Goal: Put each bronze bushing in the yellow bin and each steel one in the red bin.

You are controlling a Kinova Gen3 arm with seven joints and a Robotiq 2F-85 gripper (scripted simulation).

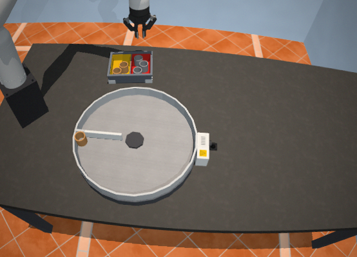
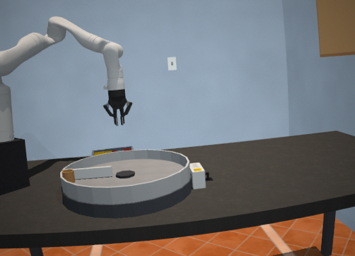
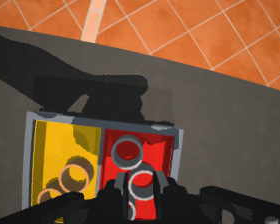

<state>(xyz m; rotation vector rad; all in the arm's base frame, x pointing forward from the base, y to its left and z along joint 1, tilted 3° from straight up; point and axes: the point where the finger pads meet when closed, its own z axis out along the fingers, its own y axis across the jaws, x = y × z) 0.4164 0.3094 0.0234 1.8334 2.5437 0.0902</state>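
A bronze bushing (image 1: 82,142) (image 2: 68,176) stands upright on the turntable (image 1: 154,166) (image 2: 150,165) at its left edge, beside the white divider bar. Two bronze bushings, one of them larger in view (image 1: 124,68) (image 3: 85,166), are in the yellow bin (image 1: 116,59) (image 2: 102,153) (image 3: 61,142). Three steel bushings, one at the back (image 1: 138,62) (image 3: 127,164), are in the red bin (image 1: 147,57) (image 2: 127,149) (image 3: 157,145). My gripper (image 1: 140,36) (image 2: 119,122) (image 3: 140,185) hangs high above the red bin, fingers partly open, with nothing between them.
The divider bar (image 1: 103,134) (image 2: 93,172) runs from the raised rim (image 1: 190,118) (image 2: 154,189) towards the dark hub (image 1: 135,140) (image 2: 125,174). A white box (image 1: 202,147) (image 2: 197,176) stands against the turntable's right side. The arm's black base (image 1: 27,103) (image 2: 13,169) is at the left.
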